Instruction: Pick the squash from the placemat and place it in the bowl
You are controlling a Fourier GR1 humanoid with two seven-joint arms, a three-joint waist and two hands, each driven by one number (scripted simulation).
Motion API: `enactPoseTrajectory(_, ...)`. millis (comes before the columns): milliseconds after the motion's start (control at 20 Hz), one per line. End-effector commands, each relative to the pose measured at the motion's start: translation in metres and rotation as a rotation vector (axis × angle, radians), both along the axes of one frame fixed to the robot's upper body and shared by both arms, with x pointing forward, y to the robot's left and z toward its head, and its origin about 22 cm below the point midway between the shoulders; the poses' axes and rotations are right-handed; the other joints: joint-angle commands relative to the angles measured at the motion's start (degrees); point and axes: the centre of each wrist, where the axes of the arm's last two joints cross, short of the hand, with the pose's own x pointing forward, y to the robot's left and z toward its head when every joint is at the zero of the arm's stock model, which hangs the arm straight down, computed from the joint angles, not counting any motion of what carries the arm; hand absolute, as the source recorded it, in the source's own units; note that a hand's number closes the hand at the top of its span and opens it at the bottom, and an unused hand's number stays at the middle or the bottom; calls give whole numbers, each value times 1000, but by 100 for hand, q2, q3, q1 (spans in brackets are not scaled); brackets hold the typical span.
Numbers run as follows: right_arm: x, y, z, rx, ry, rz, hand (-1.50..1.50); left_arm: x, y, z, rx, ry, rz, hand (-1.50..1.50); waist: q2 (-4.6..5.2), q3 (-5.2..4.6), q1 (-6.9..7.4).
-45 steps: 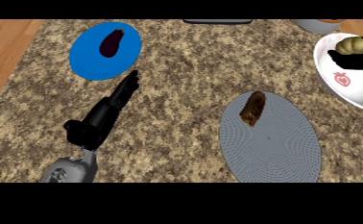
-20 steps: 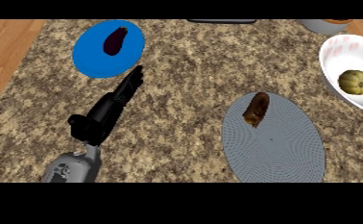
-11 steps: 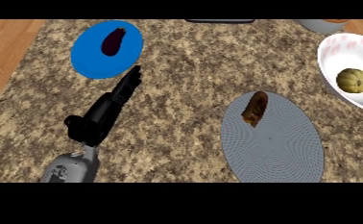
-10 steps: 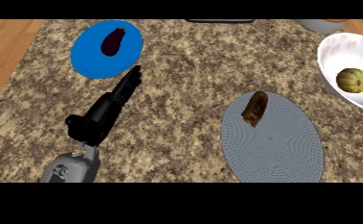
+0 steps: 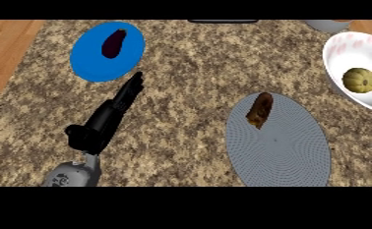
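The yellow-green squash (image 5: pixel 357 79) lies inside the white bowl (image 5: pixel 335 51) at the right edge of the head view. On the grey round placemat (image 5: pixel 280 147) at the lower right lies a brown elongated vegetable (image 5: pixel 259 110), near the mat's upper edge. My left hand (image 5: pixel 109 117) is at the lower left with its fingers straight, pointing up toward the blue plate, touching nothing. My right hand shows nowhere.
A blue plate (image 5: pixel 94 63) with a dark purple eggplant (image 5: pixel 113 43) sits at the upper left. A grey vessel (image 5: pixel 327 24) and a dark object (image 5: pixel 222 21) peek in at the top edge. The counter's wooden border (image 5: pixel 15 41) runs along the left.
My right hand, over the bowl with the squash 2.2 s ago, has left the view. The squash rests in the bowl. My left hand has barely moved.
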Motion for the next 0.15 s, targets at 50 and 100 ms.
enactPoseTrajectory(50,-43,-19,4,28,14,37,-150,-8,5,10,-10,17,-3,0,-21,15,60)
enactPoseTrajectory(100,-51,-20,-3,46,-6,48,-150,-7,8,7,-14,-5,3,0,-16,17,15)
